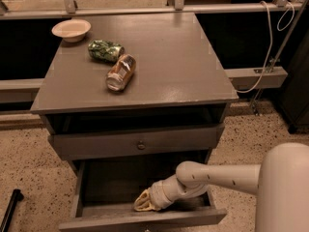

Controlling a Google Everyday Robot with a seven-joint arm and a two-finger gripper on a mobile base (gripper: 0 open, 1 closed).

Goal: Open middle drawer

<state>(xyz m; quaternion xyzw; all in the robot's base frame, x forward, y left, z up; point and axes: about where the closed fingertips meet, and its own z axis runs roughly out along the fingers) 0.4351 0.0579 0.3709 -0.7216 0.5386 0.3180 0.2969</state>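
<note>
Grey mid drawer (pixel 193 218) open w/ claw (pixel 139 206) inside nr front.

Arm (pixel 217 175) was off-white, smooth and tubular, with a bulbous rounded joint; a row of small dark dots ran along the forearm. Ribbed pale collar at the wrist. Tool (pixel 141 203) looked yellowish-tan and sat low inside the open drawer (pixel 77 197), near its front. Shoulder housing (pixel 285 187) was large, rounded and white.

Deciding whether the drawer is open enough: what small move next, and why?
Probably raise the gripper clear of the middle drawer: the drawer is already pulled well out, its inside exposed, and the gripper sits inside just behind its front.
</note>
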